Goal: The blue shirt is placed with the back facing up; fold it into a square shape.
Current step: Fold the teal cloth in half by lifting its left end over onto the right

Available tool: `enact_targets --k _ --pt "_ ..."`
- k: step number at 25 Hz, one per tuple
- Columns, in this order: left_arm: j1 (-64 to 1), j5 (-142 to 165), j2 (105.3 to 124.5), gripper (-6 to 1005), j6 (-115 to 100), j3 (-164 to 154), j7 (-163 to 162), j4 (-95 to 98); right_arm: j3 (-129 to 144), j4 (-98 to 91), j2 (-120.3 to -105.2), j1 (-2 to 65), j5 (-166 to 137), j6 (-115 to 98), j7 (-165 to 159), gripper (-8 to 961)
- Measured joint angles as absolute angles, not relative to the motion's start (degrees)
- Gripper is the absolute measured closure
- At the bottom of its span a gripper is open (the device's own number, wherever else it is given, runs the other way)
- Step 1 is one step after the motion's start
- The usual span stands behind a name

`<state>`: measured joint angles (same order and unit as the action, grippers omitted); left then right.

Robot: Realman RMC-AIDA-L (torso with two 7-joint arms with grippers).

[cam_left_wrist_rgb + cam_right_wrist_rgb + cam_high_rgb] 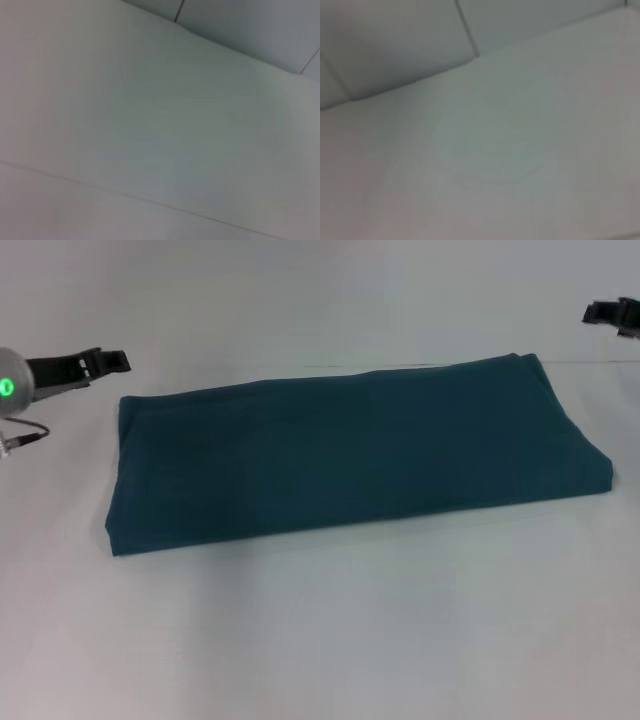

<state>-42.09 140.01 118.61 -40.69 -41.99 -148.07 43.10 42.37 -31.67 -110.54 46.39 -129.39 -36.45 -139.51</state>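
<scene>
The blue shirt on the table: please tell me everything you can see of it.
The plain dark teal-blue shirt of soft matte fabric lies flat on the white table, already folded into a long layered rectangle, not yet a square. No sleeves, collar or print show. Its long side runs left to right, slightly slanted. Only the table touches it; both black hands stay apart at the far corners.
</scene>
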Motion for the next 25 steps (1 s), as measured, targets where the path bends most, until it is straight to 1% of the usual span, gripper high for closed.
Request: enact_targets --k 2,4,8,12,14,16,20,25 --pt "-39.4 135.4 119.03 528 -44.7 -41.8 -147.4 46.6 41.7 -36.5 -111.26 42.4 -125.0 -43.7 -138.2 406" --pt "-36.8 131.2 119.21 469 -48.7 -41.5 -147.3 48.8 41.5 -40.7 -111.64 38.2 -118.5 -52.4 -135.8 360" --pt "-31.2 120.1 119.40 367 -58.5 -38.7 -147.1 50.5 40.7 -42.6 -111.35 31.9 -107.0 -66.6 -130.8 358" --pt "-26.2 111.5 119.89 368 -68.1 -35.3 -145.9 48.4 37.0 -40.2 -111.13 27.8 -101.2 -76.2 -127.3 356" --pt "-24.2 108.8 120.62 368 -72.1 -33.2 -145.7 47.0 34.6 -38.7 -111.21 26.7 -100.5 -79.6 -126.3 355" --pt "-21.8 106.1 121.52 368 -76.0 -31.1 -145.7 45.1 32.4 -37.4 -111.49 25.8 -100.3 -82.7 -124.9 321" --pt "-20.4 105.0 121.62 368 -78.2 -29.6 -145.6 43.2 31.1 -35.0 -111.55 24.8 -100.2 -84.5 -122.3 252" --pt "-19.6 106.4 121.15 367 -80.9 -27.6 -147.5 41.3 31.6 -33.6 -110.92 25.2 -102.9 -83.4 -121.9 215"
